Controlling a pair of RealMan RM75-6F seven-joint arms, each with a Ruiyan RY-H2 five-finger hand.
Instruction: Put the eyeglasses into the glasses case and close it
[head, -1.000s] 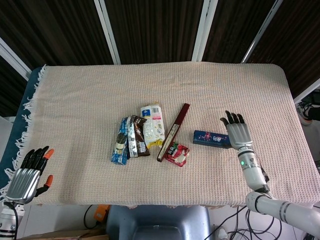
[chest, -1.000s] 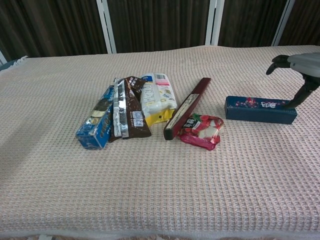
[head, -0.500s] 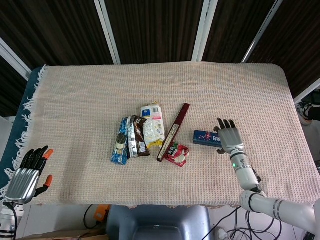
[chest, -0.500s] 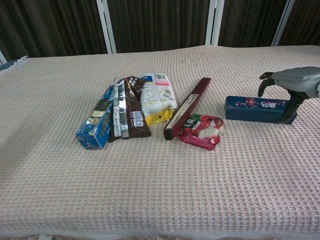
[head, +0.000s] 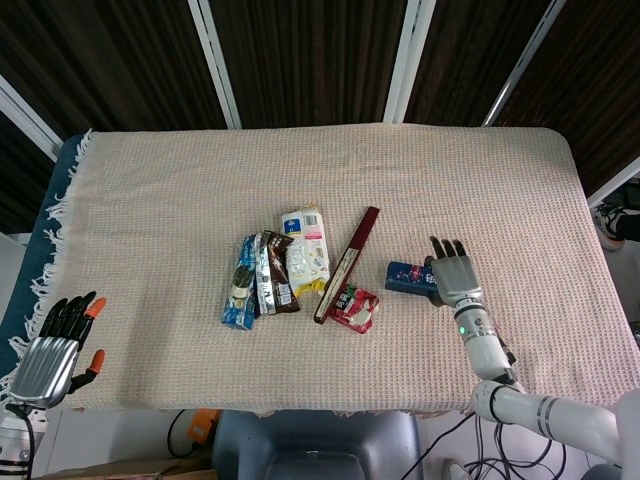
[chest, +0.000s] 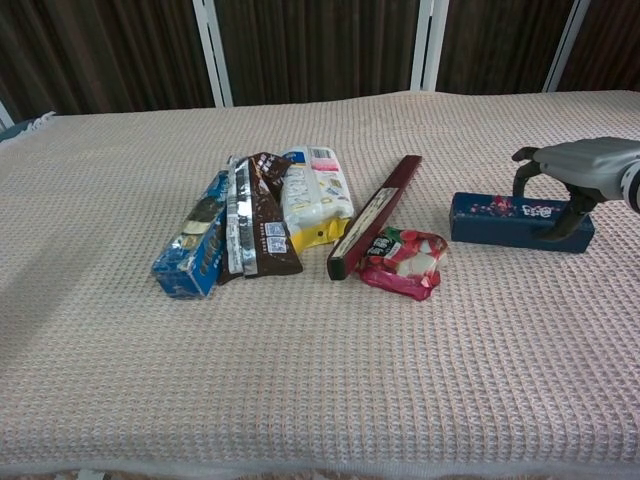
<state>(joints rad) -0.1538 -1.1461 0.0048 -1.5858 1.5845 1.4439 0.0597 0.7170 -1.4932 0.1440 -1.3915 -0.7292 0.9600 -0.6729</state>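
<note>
Change: right hand (chest: 572, 172) has come left and down since a second ago, from above and to the right of the dark blue box's right end to directly over it; nothing else has shifted.
Worktop: a wide worktop (head: 160, 200) under a pink waffle-weave cloth with a white fringe along its left edge carries everything, dark panelled wall behind.
Right arm: white forearm (head: 487, 350) reaches in from the lower right of the head view.
Right hand: grey, arched over the right end of the box, fingers (chest: 524, 180) curved down on the far side and thumb on the near side, tips at the box's faces; whether they press it, the pictures do not settle.
Left hand: left hand (head: 55, 350) hangs off the worktop's lower left corner, fingers spread, holding nothing.
Dark blue box: a long dark blue box (chest: 500, 220) with printed lettering lies closed, flat, right of centre; whether it is the glasses case cannot be told.
Maroon box: a slim maroon box (chest: 376, 214) lies diagonally at centre.
Snack packs: a blue packet (chest: 193, 248), a brown packet (chest: 258, 228) and a white-and-yellow packet (chest: 315, 196) overlap left of it.
Red packet: a small red packet (chest: 403, 262) touches the maroon box's near end.
</note>
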